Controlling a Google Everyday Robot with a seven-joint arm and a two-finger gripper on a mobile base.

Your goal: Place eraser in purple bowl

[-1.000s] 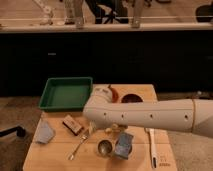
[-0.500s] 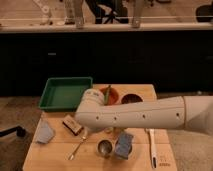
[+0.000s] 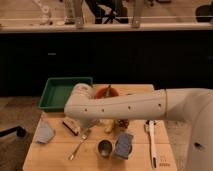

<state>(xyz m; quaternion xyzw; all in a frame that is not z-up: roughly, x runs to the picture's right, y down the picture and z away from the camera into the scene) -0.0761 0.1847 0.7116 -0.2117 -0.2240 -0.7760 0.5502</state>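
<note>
The eraser (image 3: 70,126), a small flat block with a pale face and dark edges, lies on the wooden table (image 3: 55,155) at the left, in front of the green tray. My white arm reaches across the table from the right. Its end hangs over the left half, and my gripper (image 3: 81,123) is well above the table, near the eraser on its right. The purple bowl is hidden behind my arm. Only the orange bowl (image 3: 108,92) shows above the arm at the back of the table.
A green tray (image 3: 59,93) stands at the back left. A blue-grey cloth (image 3: 44,134) lies at the left edge. A fork (image 3: 79,145), a small metal cup (image 3: 104,148), a blue-grey packet (image 3: 124,144) and a white utensil (image 3: 152,143) lie along the front.
My arm has swung further left, bringing the gripper closer to the eraser. It now covers the spot where the dark bowl showed. The objects have not moved.
</note>
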